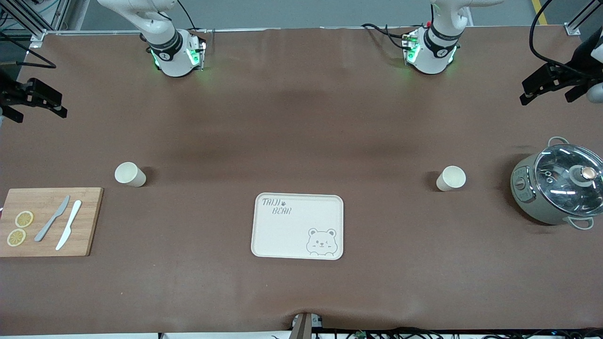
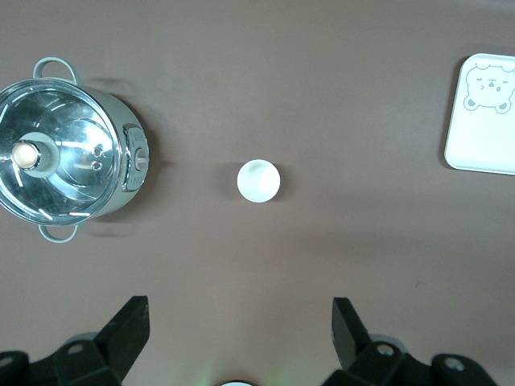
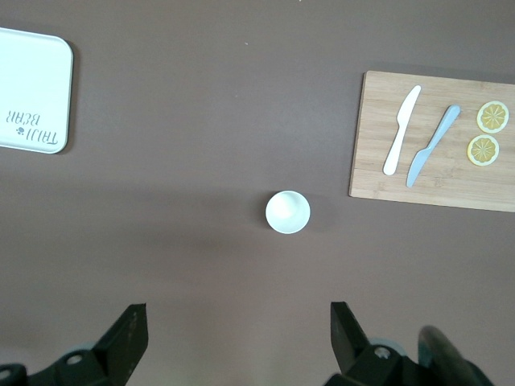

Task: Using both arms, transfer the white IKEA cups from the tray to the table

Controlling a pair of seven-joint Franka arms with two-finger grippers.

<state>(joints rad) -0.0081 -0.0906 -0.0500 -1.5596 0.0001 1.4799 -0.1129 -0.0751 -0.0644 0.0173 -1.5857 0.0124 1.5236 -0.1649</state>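
Both cups stood on the tabletop [image 1: 301, 117], 1 cup [image 1: 129, 174] toward the right arm's end, the other cup [image 1: 451, 178] toward the left arm's, each well apart from the bare tray [image 1: 297, 226]. The left pincer [image 2: 240, 334] and right pincer [image 3: 238, 338] hung over the tabletop's ends, jaws apart.

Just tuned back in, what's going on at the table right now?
Nothing is being handled. Both white cups already stand on the table, off the tray: one cup toward the right arm's end beside the cutting board, the other cup toward the left arm's end beside the lidded pot. The left pincer and right pincer each hang open and empty above their cup. The tray holds no cups.
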